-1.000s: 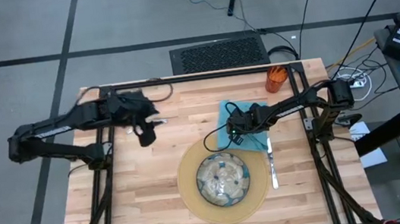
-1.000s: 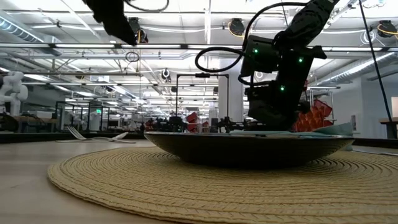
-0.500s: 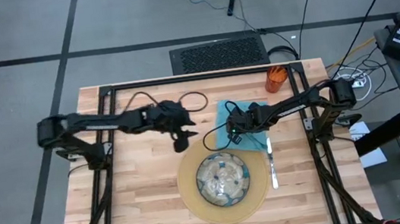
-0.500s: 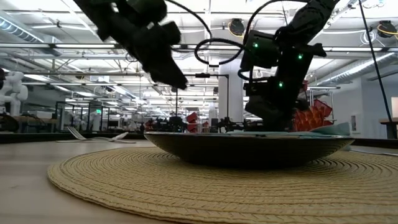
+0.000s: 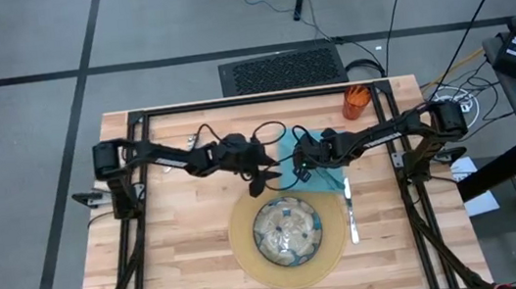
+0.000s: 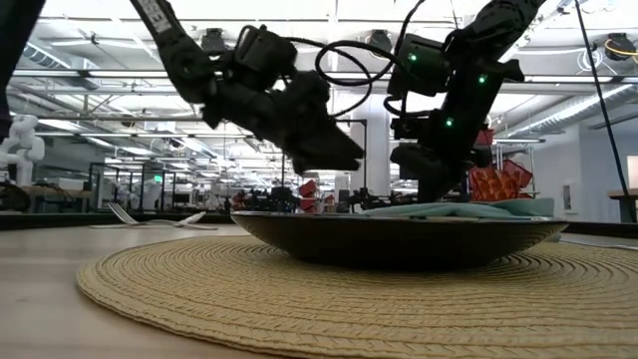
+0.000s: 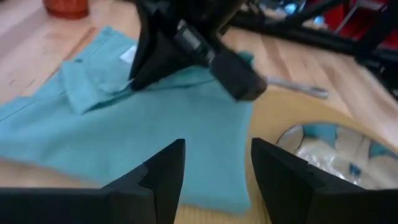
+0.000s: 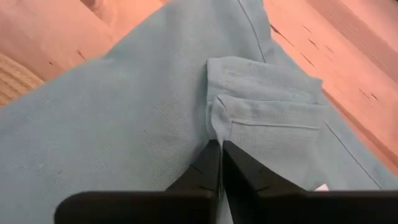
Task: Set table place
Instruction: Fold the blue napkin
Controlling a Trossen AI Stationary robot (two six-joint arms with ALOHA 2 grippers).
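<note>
A teal napkin [image 5: 325,184] lies flat on the table [image 5: 181,243], just beyond the round tan mat [image 5: 247,254] that carries the patterned glass bowl [image 5: 288,231]. Its near edge [image 7: 239,186] reaches over the mat's rim. My right gripper [image 5: 302,167] is shut on the napkin. My left gripper [image 5: 267,181] hangs open just above the napkin's left part [image 7: 186,124], touching nothing. In the low view both grippers, left [image 6: 339,155] and right [image 6: 429,175], stand behind the bowl [image 6: 399,237]. My right gripper pinches a small raised fold [image 8: 217,119] of the napkin between its two shut fingertips [image 8: 211,155], beside a turned-over corner. The fingers come slanting down from the table's right side. The cloth around the fold lies on the table.
A piece of silver cutlery [image 5: 351,214] lies to the right of the mat, and more lies at the table's left. A small orange cup [image 5: 356,101] stands at the far right. Black frame rails [image 5: 233,101] border the table. Mostly bare wood stretches to the left.
My left gripper has swung from the table's far left toward the centre and down, tipping forward, and now hangs over the napkin beside the right gripper. Its fingers have stayed open. The napkin has stayed on the table.
</note>
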